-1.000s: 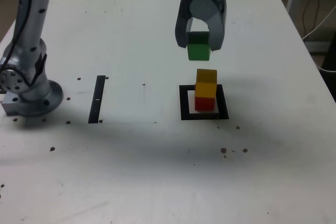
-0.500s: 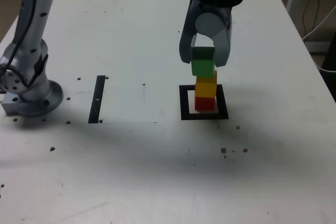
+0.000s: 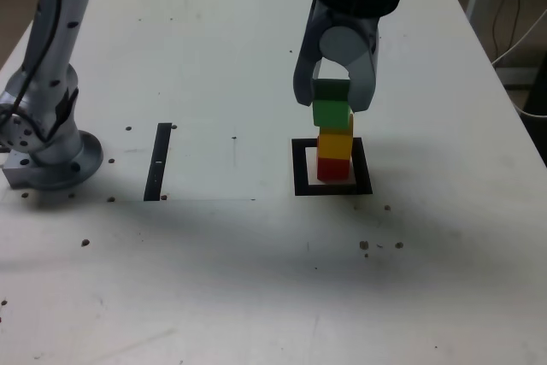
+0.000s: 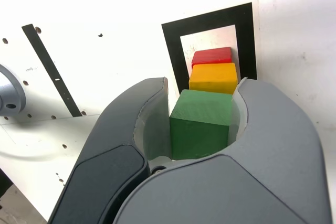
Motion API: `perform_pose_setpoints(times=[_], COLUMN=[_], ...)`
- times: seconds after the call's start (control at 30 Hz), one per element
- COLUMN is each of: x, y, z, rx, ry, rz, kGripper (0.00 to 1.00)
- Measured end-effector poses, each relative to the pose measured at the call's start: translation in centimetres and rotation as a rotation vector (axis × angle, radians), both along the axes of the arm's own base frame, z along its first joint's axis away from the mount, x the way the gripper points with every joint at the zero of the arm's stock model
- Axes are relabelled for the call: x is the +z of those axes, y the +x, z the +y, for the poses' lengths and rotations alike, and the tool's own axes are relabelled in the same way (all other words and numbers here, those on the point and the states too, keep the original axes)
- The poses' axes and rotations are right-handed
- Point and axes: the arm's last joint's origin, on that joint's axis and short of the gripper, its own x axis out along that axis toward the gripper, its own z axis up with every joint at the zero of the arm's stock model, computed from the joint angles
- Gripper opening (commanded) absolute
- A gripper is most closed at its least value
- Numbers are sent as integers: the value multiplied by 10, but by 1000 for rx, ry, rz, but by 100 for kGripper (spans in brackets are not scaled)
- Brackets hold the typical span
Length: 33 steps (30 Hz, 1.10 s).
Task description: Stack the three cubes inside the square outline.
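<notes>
Two stacked, one to place: beware an off-centre release

Clamped between both fingers of the gripper (image 3: pixel 332 102): the green cube (image 3: pixel 331 114), above the stack and slightly to the exterior view's left of the yellow cube (image 3: pixel 335 144). Directly under yellow, the red cube (image 3: pixel 333 168), standing within the square (image 3: pixel 301 168). Impossible to tell from either view whether green touches yellow or hangs just above.

Mind the offset first. In the wrist view, see much of yellow's side face beyond green, perhaps partly from the slanted view, perhaps from a true misalignment. If let go like this, could end with green perched on an edge, then tipping off. Best to centre over yellow before opening.

Watch the height too. From too high, likely to drop green with a bounce or a twist; from too low, likely to press on yellow and skew it over red. With such a narrow base, expect little forgiveness for a sideways push, and perhaps a toppled stack.

Then take care with the release itself. By opening unevenly, could drag green along with one finger; by leaving at a slant, could clip yellow or green. Better to open gently, then lift straight clear.
</notes>
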Motion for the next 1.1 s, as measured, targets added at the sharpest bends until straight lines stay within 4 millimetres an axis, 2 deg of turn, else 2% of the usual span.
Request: perform_pose_setpoints(times=[0.27, 0.33, 0.4, 0.53, 0.6, 0.97, 1.1], x=[-3, -4, -4, -6, -7, -9, -4], y=[2, 2, 2, 2, 2, 1, -2], z=[0, 0, 1, 1, 1, 1, 2], rx=[0, 1, 2, 2, 2, 1, -1], ry=[5, 5, 6, 6, 6, 5, 15], rz=[3, 5, 5, 7, 8, 17, 3], kGripper=[35, 38, 50, 81, 89, 95, 97])
